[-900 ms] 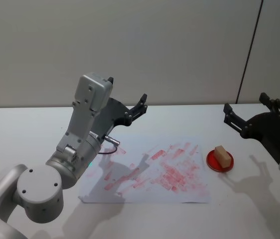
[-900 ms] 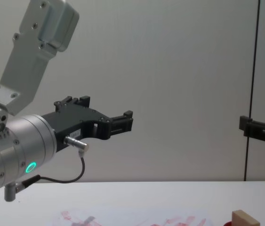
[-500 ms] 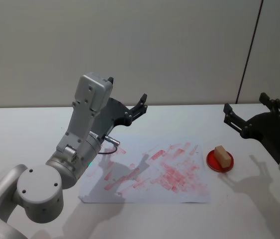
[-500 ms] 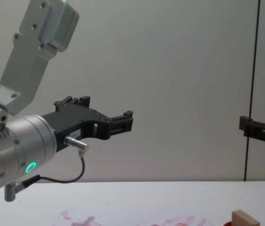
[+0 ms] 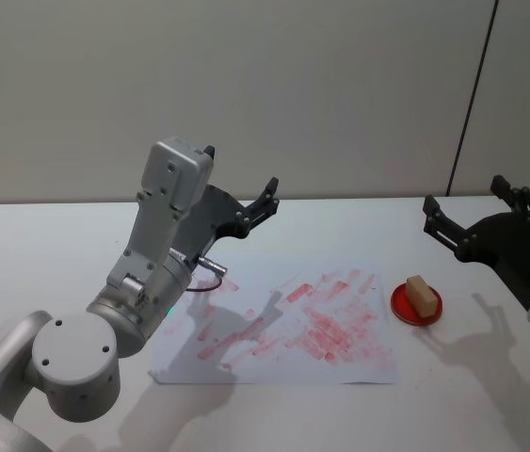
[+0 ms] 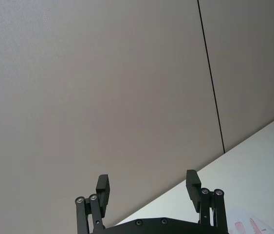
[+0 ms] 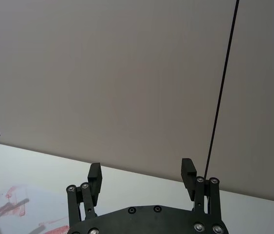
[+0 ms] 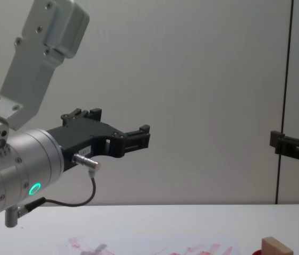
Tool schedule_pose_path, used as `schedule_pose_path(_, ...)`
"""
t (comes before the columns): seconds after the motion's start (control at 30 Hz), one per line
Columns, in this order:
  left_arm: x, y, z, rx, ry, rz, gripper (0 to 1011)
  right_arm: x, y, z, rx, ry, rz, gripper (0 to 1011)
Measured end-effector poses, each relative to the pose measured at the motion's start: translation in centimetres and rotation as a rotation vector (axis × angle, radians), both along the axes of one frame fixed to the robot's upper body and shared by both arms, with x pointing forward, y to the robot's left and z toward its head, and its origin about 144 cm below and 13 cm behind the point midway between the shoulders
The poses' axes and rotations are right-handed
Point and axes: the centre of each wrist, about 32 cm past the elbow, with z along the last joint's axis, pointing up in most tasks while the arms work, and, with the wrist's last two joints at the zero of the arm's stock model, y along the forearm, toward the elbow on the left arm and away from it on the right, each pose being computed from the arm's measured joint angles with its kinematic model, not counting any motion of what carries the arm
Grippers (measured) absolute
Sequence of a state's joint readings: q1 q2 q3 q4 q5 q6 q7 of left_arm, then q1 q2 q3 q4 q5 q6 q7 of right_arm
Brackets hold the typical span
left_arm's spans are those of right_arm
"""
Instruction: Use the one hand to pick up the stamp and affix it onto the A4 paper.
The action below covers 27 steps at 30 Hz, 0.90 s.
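The small pale tan wooden stamp (image 5: 421, 295) stands on a round red ink pad (image 5: 402, 305) on the white tabletop (image 5: 48, 245). The pad lies just beside the right edge of the white A4 paper (image 5: 246, 365), apart from it. The sheet lies flat and is covered with red smeared prints that are thickest toward its right half. Nothing is holding the stamp.

The black right gripper (image 5: 465, 193) hangs in the air beyond the stamp and a little to its right, well clear of it. Its two fingers (image 7: 187, 169) are spread wide with nothing between them, and they point toward the pale grey wall (image 5: 340, 85). A thin dark vertical seam (image 5: 472, 94) runs down that wall.

The black left gripper (image 5: 240, 169) is held up above the far left part of the paper and also aims at the wall. Its fingers (image 6: 102, 184) are likewise parted and empty. The grey left arm (image 5: 152, 264) rises from the near left corner, and its shadow falls across the left part of the sheet. In the chest view the stamp shows at the lower right corner, with the left gripper raised well above the table.
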<state>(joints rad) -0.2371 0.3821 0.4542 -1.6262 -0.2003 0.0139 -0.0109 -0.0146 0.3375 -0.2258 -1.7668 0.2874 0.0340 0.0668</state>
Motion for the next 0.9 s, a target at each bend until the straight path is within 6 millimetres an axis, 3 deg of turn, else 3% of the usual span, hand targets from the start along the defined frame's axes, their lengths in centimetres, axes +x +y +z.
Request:
schedule_pose_path(0.53, 0.00, 0.00, 0.00, 0.000, 0.000, 0.000, 1001, -0.23, -0.12, -0.12, -0.008, 0.020, -0.005, 1001)
schedule_pose_path(0.9, 0.00, 0.00, 0.00, 0.000, 0.000, 0.000, 1001, -0.84, -0.03, -0.79, -0.053, 0.128, -0.031, 1001)
